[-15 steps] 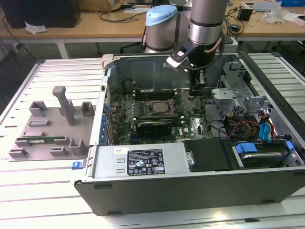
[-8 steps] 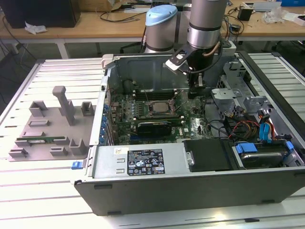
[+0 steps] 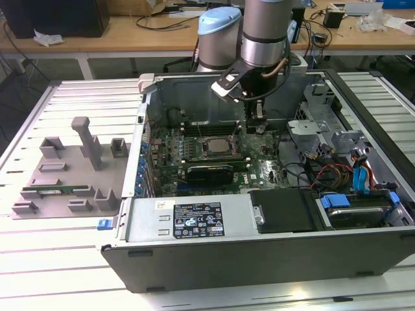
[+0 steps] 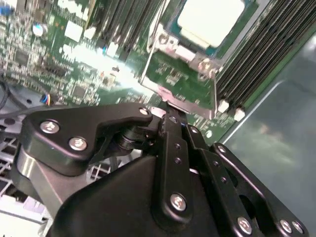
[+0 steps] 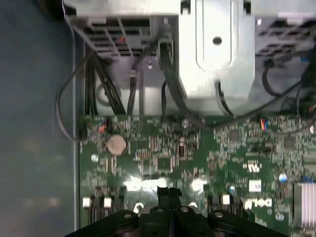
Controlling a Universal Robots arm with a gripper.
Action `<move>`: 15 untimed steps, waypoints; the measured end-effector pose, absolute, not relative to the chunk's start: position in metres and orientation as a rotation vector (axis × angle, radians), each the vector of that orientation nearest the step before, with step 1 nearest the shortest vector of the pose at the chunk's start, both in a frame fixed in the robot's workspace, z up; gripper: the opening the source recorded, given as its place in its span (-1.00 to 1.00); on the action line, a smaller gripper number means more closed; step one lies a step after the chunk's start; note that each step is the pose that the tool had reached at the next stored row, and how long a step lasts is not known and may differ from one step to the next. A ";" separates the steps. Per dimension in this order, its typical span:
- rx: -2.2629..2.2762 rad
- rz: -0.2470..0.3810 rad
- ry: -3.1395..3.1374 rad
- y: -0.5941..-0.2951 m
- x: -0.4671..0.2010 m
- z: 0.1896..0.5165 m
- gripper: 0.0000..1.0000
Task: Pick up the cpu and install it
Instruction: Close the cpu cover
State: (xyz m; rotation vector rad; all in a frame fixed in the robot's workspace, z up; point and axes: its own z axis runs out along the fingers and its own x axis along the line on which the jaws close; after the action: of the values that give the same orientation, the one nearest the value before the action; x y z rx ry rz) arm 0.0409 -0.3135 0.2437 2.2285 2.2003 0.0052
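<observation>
Inside the open computer case [image 3: 194,259] on the bench [image 3: 65,259], the cpu [image 4: 212,19] lies seated in the socket frame [image 4: 168,44], while the jaws, closed together, hang just beside it.

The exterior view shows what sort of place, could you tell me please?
Probably a robotics lab: a robot arm over an open PC case on a slatted metal table, cluttered desks behind.

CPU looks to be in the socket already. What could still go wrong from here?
The gripper sits low beside the socket frame; a slip may knock the frame or scrape the motherboard. Whether the cpu lies flat in it cannot be told; pressing it tilted might damage the socket.
</observation>
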 end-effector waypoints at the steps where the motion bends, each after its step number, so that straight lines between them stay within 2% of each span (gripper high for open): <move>1: 2.229 0.005 2.200 -0.313 0.037 0.244 -0.79; 15: 2.232 0.005 2.196 -0.313 0.005 0.243 -0.79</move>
State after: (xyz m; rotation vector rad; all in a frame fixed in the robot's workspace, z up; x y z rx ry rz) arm 0.0046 -0.3135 0.2426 2.2324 2.1964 0.0050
